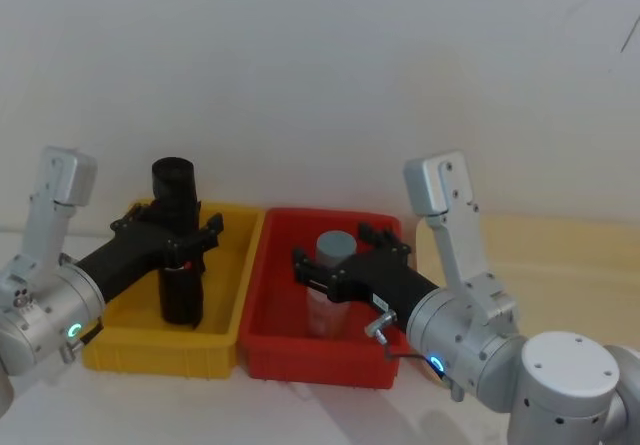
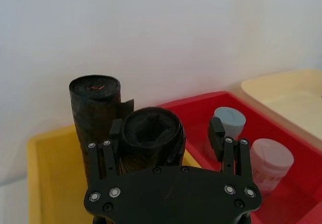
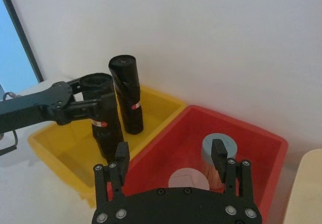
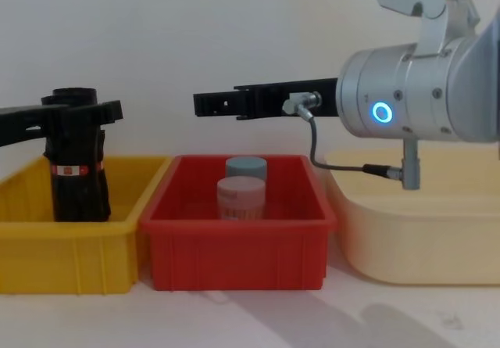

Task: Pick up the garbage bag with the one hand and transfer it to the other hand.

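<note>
straddles the garbage bag (image 3: pixel 106 133), upright in the yellow bin (image 1: pixel 160 353) at 9 o'clock of the red bin (image 4: pixel 234 246), with the left gripper (image 2: pixel 167 129) spread wide — not yet clamped. holds the right gripper (image 3: pixel 170 156), also spread wide, above the jars (image 4: pixel 241 195). could nudge or pinch the twin roll (image 3: pixel 126 90) standing just beside at 12 o'clock if closed off-centre. could also squash the soft plastic unevenly, letting it tilt or slip on the lift — and spoil the handover.
</note>
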Robot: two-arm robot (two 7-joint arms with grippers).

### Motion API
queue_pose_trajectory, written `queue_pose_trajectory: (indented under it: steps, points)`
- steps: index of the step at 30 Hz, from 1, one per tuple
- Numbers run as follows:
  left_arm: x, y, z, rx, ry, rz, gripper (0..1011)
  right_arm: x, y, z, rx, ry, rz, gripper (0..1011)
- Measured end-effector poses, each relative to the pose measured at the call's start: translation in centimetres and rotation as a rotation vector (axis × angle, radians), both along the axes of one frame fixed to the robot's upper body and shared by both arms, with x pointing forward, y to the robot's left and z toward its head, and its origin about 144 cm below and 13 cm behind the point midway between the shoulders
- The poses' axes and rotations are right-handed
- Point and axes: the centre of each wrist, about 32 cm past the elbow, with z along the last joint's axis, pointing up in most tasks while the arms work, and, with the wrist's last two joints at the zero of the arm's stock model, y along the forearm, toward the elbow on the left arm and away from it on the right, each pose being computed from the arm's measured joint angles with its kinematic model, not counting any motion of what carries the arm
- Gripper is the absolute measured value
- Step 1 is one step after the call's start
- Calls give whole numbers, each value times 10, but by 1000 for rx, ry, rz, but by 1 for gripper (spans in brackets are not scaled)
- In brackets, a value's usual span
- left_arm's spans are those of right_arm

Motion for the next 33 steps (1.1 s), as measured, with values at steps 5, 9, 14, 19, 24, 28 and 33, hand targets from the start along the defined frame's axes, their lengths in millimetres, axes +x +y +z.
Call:
queue_pose_trajectory:
  steps: [5, 9, 14, 19, 24, 28, 33]
  points:
    - [0, 0, 1, 38, 17, 30, 1000, 2, 2, 0, 1, 8, 9, 1002]
    - [0, 0, 5, 79, 23, 56, 1000, 4, 2, 0, 1, 15, 14, 1001]
    - [-1, 0, 11, 135, 24, 87, 1000, 6, 3, -1, 1, 22, 14, 1002]
    - [-3, 0, 19, 193, 20, 119, 1000, 8, 4, -3, -7, 28, 9, 1002]
    - [-4, 0, 24, 231, 16, 141, 1000, 11, 4, -6, -27, 30, 1, 1002]
    - [-5, 0, 26, 250, 14, 153, 1000, 15, 5, -10, -52, 22, -4, 1002]
    - [-6, 0, 28, 266, 12, 163, 1000, 20, 6, -14, -82, 11, -11, 1002]
